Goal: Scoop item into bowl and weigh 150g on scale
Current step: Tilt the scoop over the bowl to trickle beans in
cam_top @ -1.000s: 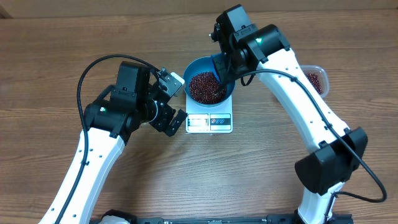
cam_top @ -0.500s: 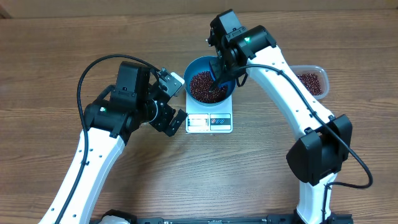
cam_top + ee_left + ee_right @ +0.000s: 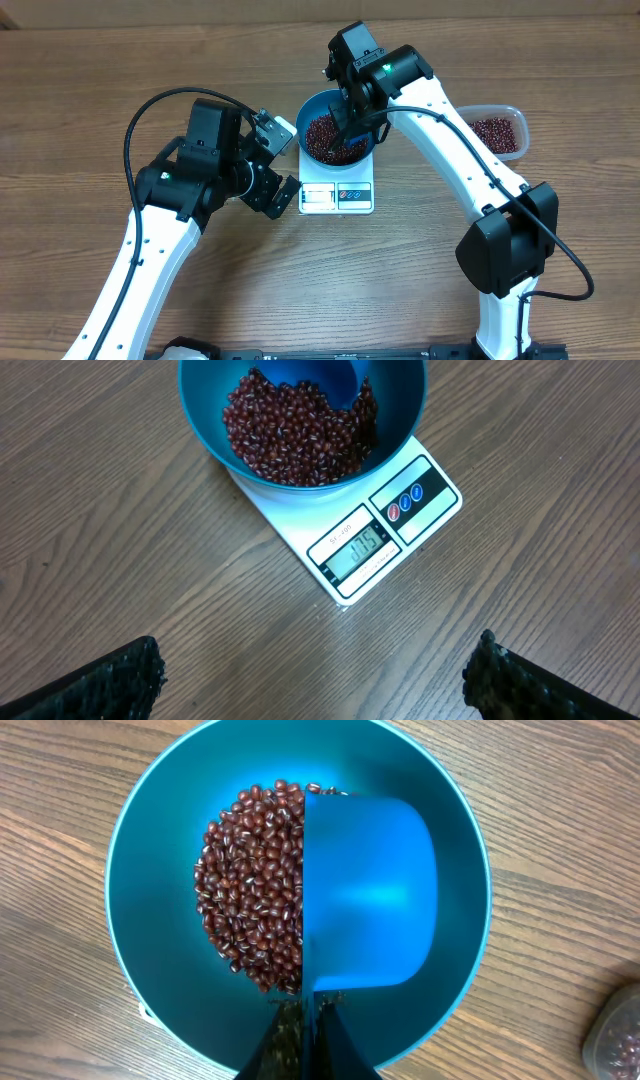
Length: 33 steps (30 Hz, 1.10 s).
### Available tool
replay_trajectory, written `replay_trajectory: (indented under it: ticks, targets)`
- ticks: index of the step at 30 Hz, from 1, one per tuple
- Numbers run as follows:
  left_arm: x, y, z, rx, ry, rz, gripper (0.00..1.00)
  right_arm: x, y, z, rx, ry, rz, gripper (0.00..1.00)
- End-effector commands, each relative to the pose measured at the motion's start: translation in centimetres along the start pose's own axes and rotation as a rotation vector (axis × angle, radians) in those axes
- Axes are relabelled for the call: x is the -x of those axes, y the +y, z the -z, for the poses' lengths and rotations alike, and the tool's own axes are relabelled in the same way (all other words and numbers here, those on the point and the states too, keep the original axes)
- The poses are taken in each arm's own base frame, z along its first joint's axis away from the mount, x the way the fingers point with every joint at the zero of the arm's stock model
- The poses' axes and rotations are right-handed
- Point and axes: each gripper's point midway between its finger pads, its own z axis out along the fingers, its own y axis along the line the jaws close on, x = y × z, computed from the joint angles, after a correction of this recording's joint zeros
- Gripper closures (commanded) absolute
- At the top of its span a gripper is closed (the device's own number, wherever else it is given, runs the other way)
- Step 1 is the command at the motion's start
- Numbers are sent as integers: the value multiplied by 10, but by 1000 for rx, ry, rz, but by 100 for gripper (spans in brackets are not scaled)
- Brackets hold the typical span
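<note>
The blue bowl stands on the white scale and holds a heap of red-brown beans. In the right wrist view the beans fill the left half of the bowl. A small blue scoop lies in the right half, turned on its side. My right gripper is shut on the scoop's thin handle, just above the bowl. My left gripper hangs open over bare table, short of the scale, nothing between its fingertips. The display is lit.
A clear plastic tub with more beans sits to the right of the bowl, and its corner shows in the right wrist view. Wooden tabletop surrounds the scale on all sides.
My right arm has moved down, lowering the scoop further into the bowl. The left arm has not moved.
</note>
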Motion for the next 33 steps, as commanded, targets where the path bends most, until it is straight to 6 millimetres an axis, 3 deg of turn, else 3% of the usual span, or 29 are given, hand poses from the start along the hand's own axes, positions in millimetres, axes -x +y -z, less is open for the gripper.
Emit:
replay_trajectory:
  ticks: [1, 6, 13, 23, 27, 33]
  targets:
    - [-1, -3, -3, -18, 5, 18, 0, 1, 7, 0, 26, -5, 3, 96]
    - [-1, -3, -3, -18, 5, 18, 0, 0, 19, 1, 104, 2, 5, 96]
    - [-1, -3, -3, -19, 5, 19, 0, 0, 21, 2, 132, 4, 2, 96]
    - [-1, -3, -3, -18, 5, 18, 0, 3, 2, 9, 274, 3, -75, 96]
    - [-1, -3, -3, -18, 4, 18, 0, 6, -2, 20, 271, -18, -73, 96]
    - [-1, -3, -3, -18, 5, 18, 0, 14, 7, 52, 323, -82, -43, 96]
